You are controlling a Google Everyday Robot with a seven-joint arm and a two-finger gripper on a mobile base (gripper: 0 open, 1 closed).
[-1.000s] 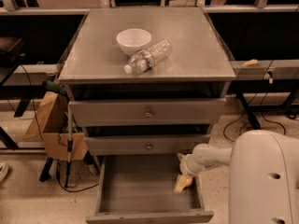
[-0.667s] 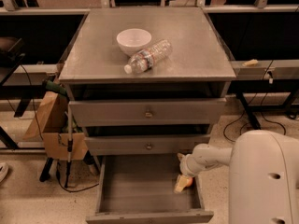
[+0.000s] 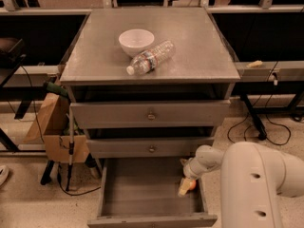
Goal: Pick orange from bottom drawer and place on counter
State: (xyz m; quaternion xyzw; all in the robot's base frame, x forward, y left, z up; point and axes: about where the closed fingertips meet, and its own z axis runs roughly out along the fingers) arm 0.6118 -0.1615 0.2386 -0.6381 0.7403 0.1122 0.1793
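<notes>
The bottom drawer (image 3: 142, 194) is pulled open at the foot of the grey cabinet. The orange (image 3: 192, 185) lies at the drawer's right side, near its right wall, only partly showing. My gripper (image 3: 185, 186) reaches down into the drawer from the right and sits right at the orange, covering its left part. My white arm (image 3: 256, 179) fills the lower right of the view. The counter (image 3: 99, 56) is the flat grey top of the cabinet.
A white bowl (image 3: 136, 41) and a clear plastic bottle (image 3: 151, 57) lying on its side are on the counter. Two upper drawers (image 3: 151, 114) are shut. A cardboard box (image 3: 57, 127) and cables stand left of the cabinet.
</notes>
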